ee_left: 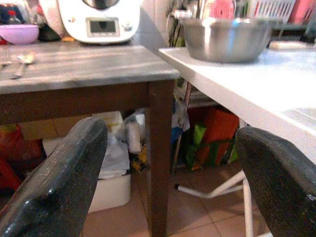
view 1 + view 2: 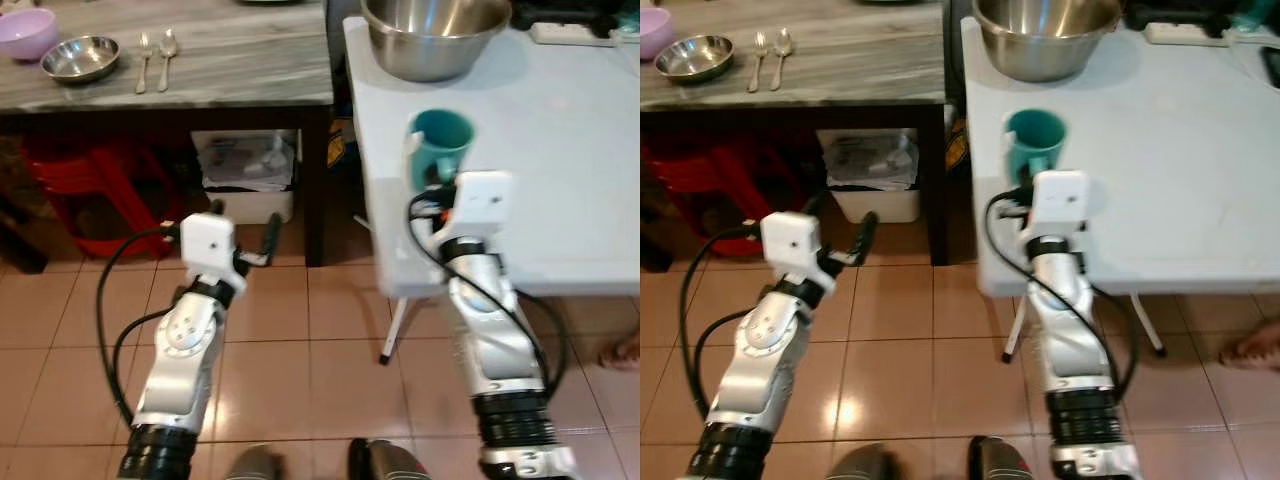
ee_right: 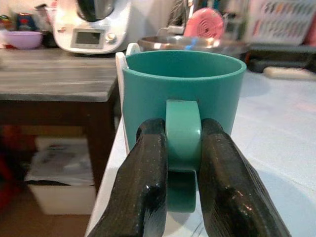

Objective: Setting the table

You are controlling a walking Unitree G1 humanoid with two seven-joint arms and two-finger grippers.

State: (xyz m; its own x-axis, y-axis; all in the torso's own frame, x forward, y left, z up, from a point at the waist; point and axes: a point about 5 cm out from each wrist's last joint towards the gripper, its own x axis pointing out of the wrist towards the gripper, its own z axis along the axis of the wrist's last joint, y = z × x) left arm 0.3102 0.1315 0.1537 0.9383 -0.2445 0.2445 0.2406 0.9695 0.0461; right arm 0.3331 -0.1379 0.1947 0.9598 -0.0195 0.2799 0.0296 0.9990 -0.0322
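Teal mug (image 3: 182,94): held upright above the white table (image 2: 560,150), close to the table's near-left edge, handle turned toward the robot.
Right gripper (image 3: 181,148): both black fingers (image 3: 143,182) closed against the two sides of the mug's handle; wrist above the table's near edge.
Left gripper (image 2: 262,243): held out above the tiled floor (image 2: 300,330), in front of the wooden table's leg; fingers (image 1: 59,177) spread wide apart, nothing between them.
White table: plain white top on a thin white folding leg (image 2: 398,325); stands just beside the wooden table (image 2: 230,60), to the robot's right.
Storage under wooden table: white bin (image 2: 248,175) holding a crumpled plastic bag; red plastic stool (image 2: 85,185) to its left.
Large steel bowl (image 2: 437,35): on the white table's far-left corner, beyond the mug.
Wooden table: grey-streaked top, dark frame and legs.
Fork (image 2: 143,60) and spoon (image 2: 167,55): side by side on the wooden top, handles toward the robot.
Small steel bowl (image 2: 80,57): just left of the fork.
Lilac bowl (image 2: 25,33): left of the small steel bowl, further back.
Kitchen appliance (image 1: 101,19): white with a display, at the rear of the wooden table.
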